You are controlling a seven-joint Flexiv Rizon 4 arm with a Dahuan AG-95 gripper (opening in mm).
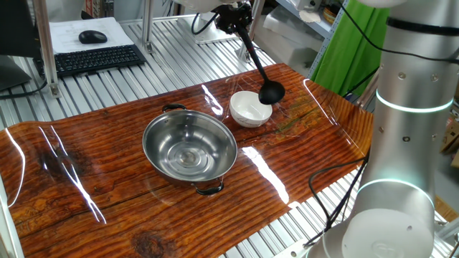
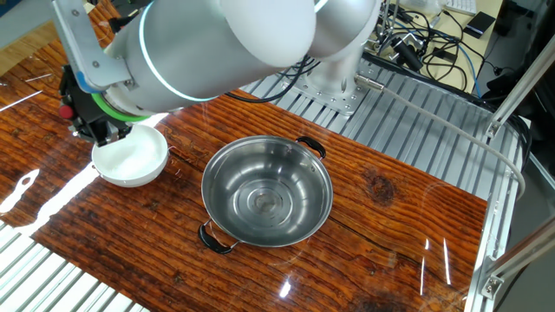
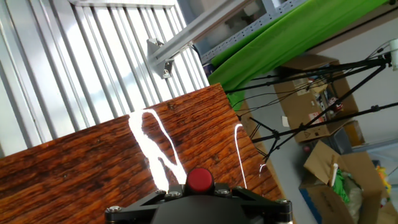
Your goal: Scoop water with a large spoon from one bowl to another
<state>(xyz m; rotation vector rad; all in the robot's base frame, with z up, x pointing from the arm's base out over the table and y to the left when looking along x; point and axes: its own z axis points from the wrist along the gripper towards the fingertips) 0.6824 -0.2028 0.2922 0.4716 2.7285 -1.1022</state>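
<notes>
The gripper (image 1: 231, 16) grips the ladle (image 1: 259, 66) by its handle top, the cup hanging just above the white bowl's (image 1: 249, 109) far rim. To pour well, tilt slowly with the cup centred over the white bowl. The steel bowl (image 1: 189, 147) sits beside it on the tabletop (image 1: 93, 179). Water in either of the 2 bowls is hard to see; the hand view shows the fingers but no ladle.

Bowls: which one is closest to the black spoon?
The small white bowl; the ladle cup hangs beside its rim, while the steel bowl with handles sits farther away.
</notes>
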